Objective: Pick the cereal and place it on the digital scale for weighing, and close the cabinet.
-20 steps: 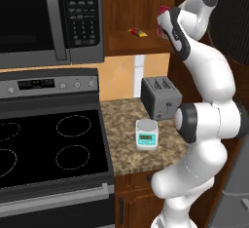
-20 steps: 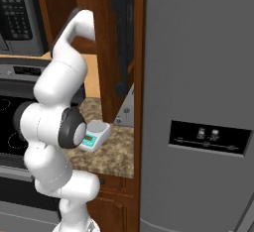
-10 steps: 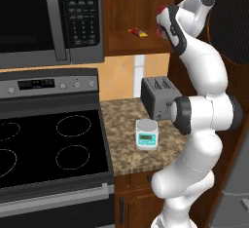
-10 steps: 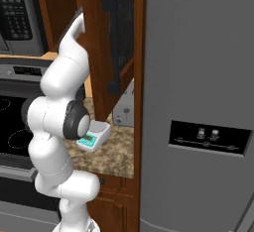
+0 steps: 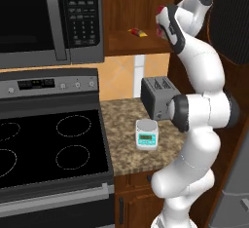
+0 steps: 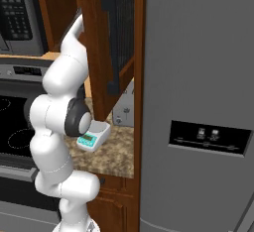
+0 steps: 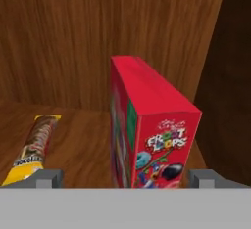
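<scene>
Wood-grain cabinet interior, matte brown back wall and shelf, darker side wall at right. Jaws stand wide apart, gripping nothing; the two grey tips sit either side of the cereal, w/ a gap on each flank, no contact as far as I can tell.

Cereal stands upright on the shelf, turned slightly so a narrow printed end faces the hand cam. Thin glossy red carton, sharp corners, flat faces, speckled print. Judgement: light, prob. partly hollow, walls dent if squeezed hard; smooth print could slip. Best hold is across the two broad faces, mid-height or a bit lower, pads flat & square to the faces, moderate squeeze. Tall and narrow, so a nudge could tip it.

Just beside it on the shelf lies a flat yellow-brown snack bar, crinkly wrapper; leave it.

Below, on the speckled granite countertop, sits the scale: small white square, hard plastic, teal front, flat top. Grey metal toaster behind it. Black glass stove alongside. Cabinet door hangs open, dark ribbed inset, vertical handle.
</scene>
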Available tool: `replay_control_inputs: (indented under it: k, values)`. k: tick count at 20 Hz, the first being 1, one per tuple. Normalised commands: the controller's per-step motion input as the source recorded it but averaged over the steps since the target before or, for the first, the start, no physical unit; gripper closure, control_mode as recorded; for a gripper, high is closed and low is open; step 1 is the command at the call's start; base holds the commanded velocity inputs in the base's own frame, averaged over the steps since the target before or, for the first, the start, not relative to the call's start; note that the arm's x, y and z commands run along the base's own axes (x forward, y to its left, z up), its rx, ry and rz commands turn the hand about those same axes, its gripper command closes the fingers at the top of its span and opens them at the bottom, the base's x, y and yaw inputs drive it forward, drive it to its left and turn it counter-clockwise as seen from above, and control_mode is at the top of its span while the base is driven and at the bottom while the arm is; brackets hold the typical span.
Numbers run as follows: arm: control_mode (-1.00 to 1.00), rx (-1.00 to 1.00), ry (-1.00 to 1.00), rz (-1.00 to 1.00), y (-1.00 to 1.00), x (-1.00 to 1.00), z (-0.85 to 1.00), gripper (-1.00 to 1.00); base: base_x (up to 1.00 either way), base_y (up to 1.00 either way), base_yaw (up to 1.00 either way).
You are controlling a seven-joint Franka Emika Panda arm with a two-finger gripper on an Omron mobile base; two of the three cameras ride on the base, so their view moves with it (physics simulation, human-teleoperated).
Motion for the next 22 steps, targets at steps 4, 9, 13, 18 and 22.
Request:
replay_control_inputs:
  k: [4,9,13,18,22]
  values:
    - [-1.00,0.00,0.00,0.00,0.00,0.23,-0.20,-1.00,0.00,0.00,0.00]
    - [-1.00,0.00,0.00,0.00,0.00,0.24,-0.01,-1.00,0.00,0.00,0.00]
    - [-1.00,0.00,0.00,0.00,0.00,0.26,-0.01,-1.00,0.00,0.00,0.00]
    - [-1.00,0.00,0.00,0.01,0.11,0.10,-0.12,1.00,0.00,0.00,0.00]
    - [-1.00,0.00,0.00,0.05,0.07,0.01,-0.17,1.00,0.00,0.00,0.00]
